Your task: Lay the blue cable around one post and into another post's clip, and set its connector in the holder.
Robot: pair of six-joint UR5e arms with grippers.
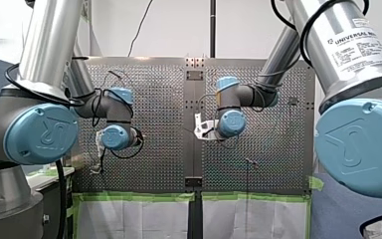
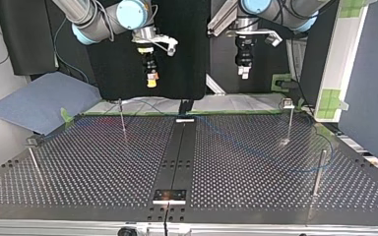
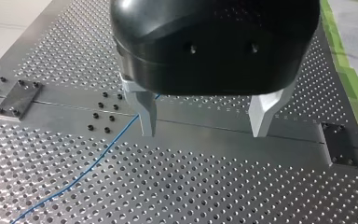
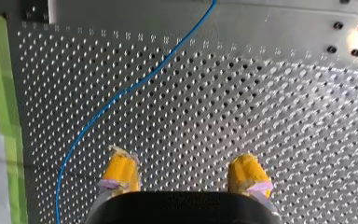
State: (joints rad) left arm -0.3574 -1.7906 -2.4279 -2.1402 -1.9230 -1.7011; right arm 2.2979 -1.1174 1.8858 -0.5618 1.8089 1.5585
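The thin blue cable (image 2: 275, 164) lies loose on the perforated table and curves toward a post (image 2: 320, 172) at the top view's right. My left gripper (image 3: 205, 121), black with metal fingers, hangs open above the table. In the left wrist view the cable (image 3: 81, 171) runs from behind one finger (image 3: 147, 116) across the plate. My right gripper (image 4: 185, 175) is open with nothing between its yellow pads (image 4: 121, 170). The cable (image 4: 126, 91) bends past it on one side. In the top view both grippers, right (image 2: 151, 73) and left (image 2: 243, 69), hang high over the far edge. I cannot make out the connector.
Thin posts stand on the table (image 2: 78, 167): one (image 2: 122, 118) far left, one with a clip top (image 2: 289, 120) far right, one (image 2: 32, 157) near left. A dark centre strip (image 2: 179, 147) carries a small plate (image 2: 169, 195). Green tape (image 4: 4, 93) marks the table's edge.
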